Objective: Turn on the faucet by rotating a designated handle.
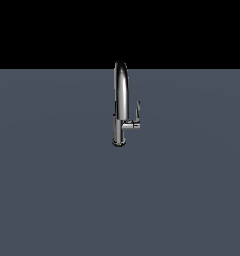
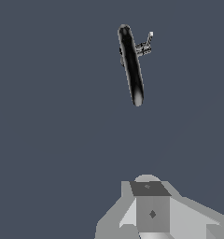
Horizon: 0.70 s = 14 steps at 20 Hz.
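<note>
The gripper [image 2: 152, 211], whose opening I cannot tell, hangs well apart from the faucet [image 1: 120, 102], presumably lining up on its handle [image 1: 137, 111].

Both renders are evenly and rather dimly lit, with no distinct light source to be traced. The slate-grey ground plane [image 1: 52, 190] is shaded flatly, and no cast shadow is seen beneath the faucet [image 1: 120, 100]. In the exterior view, the upper band is rendered pure black. Bright streaks of specular glare are carried along the chrome spout, with dark reflections beside them. In the wrist view, the faucet [image 2: 131, 65] appears mostly black, a pale highlight showing at its 6 o'clock end. Edges are coarse and slightly pixelated; no lens distortion or focus blur is noticed. The gripper [image 2: 151, 210] is shaded in flat matte greys.
</note>
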Tool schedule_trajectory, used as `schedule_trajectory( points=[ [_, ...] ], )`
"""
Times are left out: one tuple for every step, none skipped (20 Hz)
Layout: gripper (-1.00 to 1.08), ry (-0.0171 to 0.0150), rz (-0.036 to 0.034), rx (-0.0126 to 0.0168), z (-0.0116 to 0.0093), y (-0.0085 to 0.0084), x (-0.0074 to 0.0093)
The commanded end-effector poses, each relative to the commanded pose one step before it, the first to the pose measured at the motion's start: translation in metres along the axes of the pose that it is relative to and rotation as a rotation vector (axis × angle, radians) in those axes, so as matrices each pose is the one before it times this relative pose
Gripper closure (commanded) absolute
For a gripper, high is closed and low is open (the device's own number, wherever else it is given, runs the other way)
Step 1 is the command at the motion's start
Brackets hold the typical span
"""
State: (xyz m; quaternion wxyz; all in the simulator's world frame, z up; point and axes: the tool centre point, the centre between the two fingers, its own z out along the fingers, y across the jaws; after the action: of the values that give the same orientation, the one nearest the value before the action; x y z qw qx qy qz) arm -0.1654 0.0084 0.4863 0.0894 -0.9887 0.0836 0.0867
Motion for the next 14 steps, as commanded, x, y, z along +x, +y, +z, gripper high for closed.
schedule_trajectory(
  points=[
    [1.08,-0.03469,0.03363,0.03202,0.00140,-0.00035,0.01530],
    [1.08,-0.01393,0.01330,0.01287,0.00050,-0.00018,0.00607],
    [1.08,-0.01399,0.01335,0.01294,0.00050,-0.00018,0.00609],
    [1.08,-0.01405,0.01339,0.01301,0.00050,-0.00018,0.00612],
    [1.08,-0.01412,0.01344,0.01308,0.00050,-0.00018,0.00615],
    [1.08,-0.01418,0.01349,0.01315,0.00050,-0.00018,0.00617],
    [1.08,-0.01424,0.01352,0.01321,0.00050,-0.00019,0.00619],
    [1.08,-0.01431,0.01357,0.01328,0.00050,-0.00018,0.00622],
    [1.08,-0.01436,0.01360,0.01334,0.00050,-0.00018,0.00624],
    [1.08,-0.01442,0.01363,0.01341,0.00049,-0.00018,0.00626],
    [1.08,-0.01448,0.01367,0.01347,0.00049,-0.00018,0.00628],
    [1.08,-0.01454,0.01371,0.01354,0.00049,-0.00018,0.00630],
    [1.08,-0.01460,0.01374,0.01360,0.00049,-0.00018,0.00632],
    [1.08,-0.01468,0.01378,0.01367,0.00049,-0.00017,0.00634]
  ],
)
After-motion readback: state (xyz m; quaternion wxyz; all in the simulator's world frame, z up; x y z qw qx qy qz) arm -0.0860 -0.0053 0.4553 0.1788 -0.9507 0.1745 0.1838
